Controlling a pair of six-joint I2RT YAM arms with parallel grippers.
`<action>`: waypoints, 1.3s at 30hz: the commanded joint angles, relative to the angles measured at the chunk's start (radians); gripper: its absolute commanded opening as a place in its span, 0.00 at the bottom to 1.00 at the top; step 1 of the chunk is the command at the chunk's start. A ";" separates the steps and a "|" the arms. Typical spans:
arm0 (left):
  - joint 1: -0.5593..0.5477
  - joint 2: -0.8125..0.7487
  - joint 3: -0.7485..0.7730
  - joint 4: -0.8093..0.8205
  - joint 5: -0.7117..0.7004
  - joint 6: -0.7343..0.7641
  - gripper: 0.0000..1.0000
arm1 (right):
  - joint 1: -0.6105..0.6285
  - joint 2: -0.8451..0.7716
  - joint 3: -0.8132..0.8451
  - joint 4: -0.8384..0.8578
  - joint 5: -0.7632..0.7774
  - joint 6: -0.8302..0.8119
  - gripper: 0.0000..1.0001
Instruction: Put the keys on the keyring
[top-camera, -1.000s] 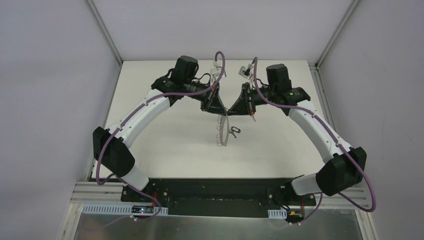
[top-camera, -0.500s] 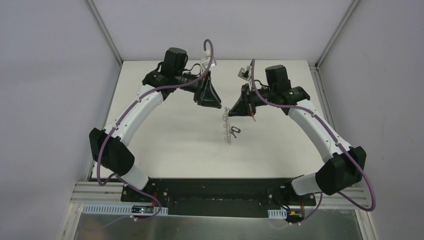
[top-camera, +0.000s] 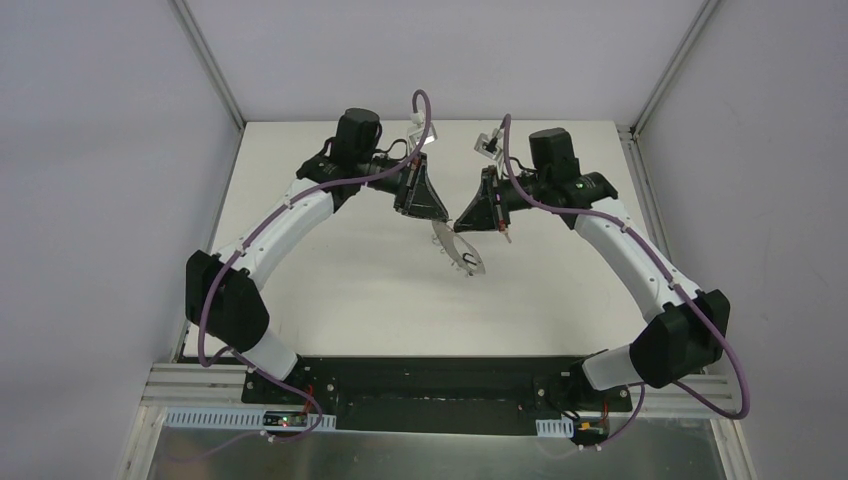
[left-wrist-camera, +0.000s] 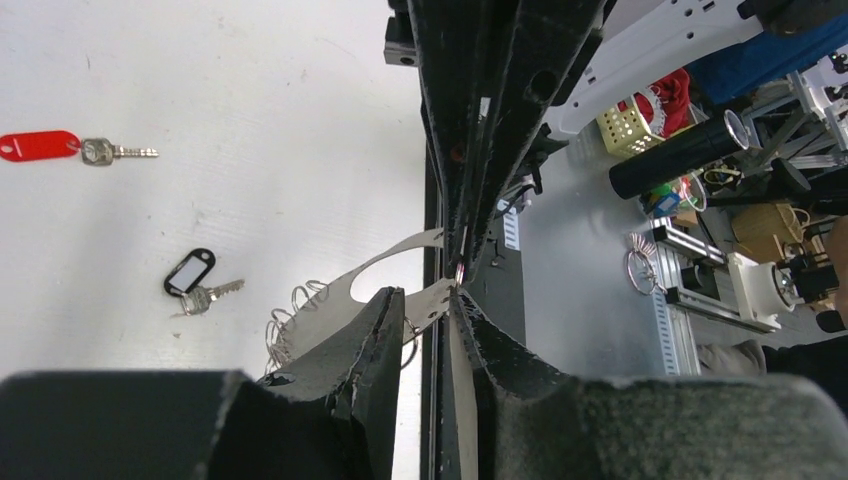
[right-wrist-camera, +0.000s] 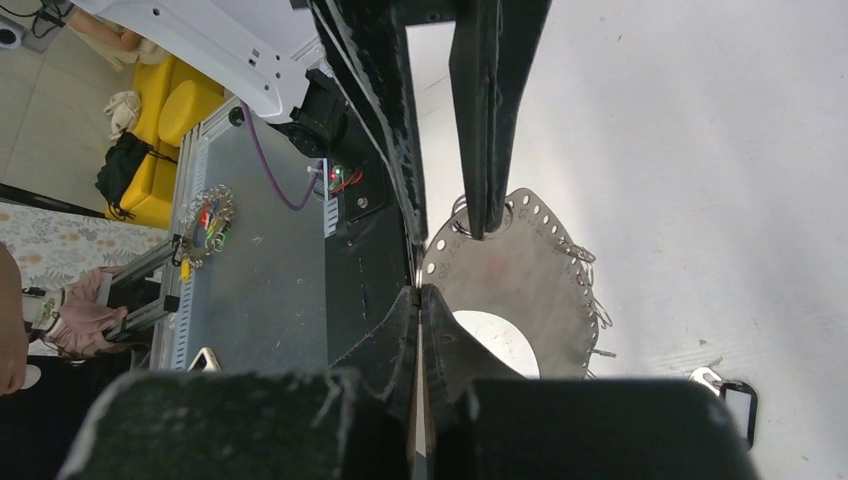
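So far, no key is sitting on the keyring (top-camera: 452, 243), so the real job is not yet begun. Nearest the arm bases, the keyring is hanging at a slant over the white table (top-camera: 330, 280), showing its little wire loops (left-wrist-camera: 290, 300) along one edge. Its low edge is not touching the table. Just beside it, the key with the dark tag (left-wrist-camera: 190, 272) is lying loose on the table, touching nothing.

A bit further back, the right gripper (right-wrist-camera: 418, 292) is pinching the keyring's edge with its jaws squeezed tight together. Facing it, the left gripper (left-wrist-camera: 425, 298) is reaching in from the other side. Its jaws are standing a little apart, with the thin edge of the keyring sitting in the gap. As far as I can tell, they are not squeezing it.

Furthest off, the key with the red head (left-wrist-camera: 40, 146) is lying flat on the table, well apart from the keyring.

I am thinking both keys are waiting to be picked up and slipped onto a loop, one after the other. That is leaving almost all of the task to do.
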 joint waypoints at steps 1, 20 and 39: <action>-0.014 -0.051 -0.039 0.097 0.044 -0.047 0.23 | 0.004 0.007 0.032 0.087 -0.069 0.050 0.00; 0.047 -0.126 -0.024 -0.078 -0.091 0.096 0.36 | -0.007 -0.004 -0.030 0.173 0.001 0.137 0.00; 0.004 -0.062 -0.043 -0.016 -0.089 0.017 0.29 | -0.017 0.022 -0.082 0.373 -0.005 0.362 0.00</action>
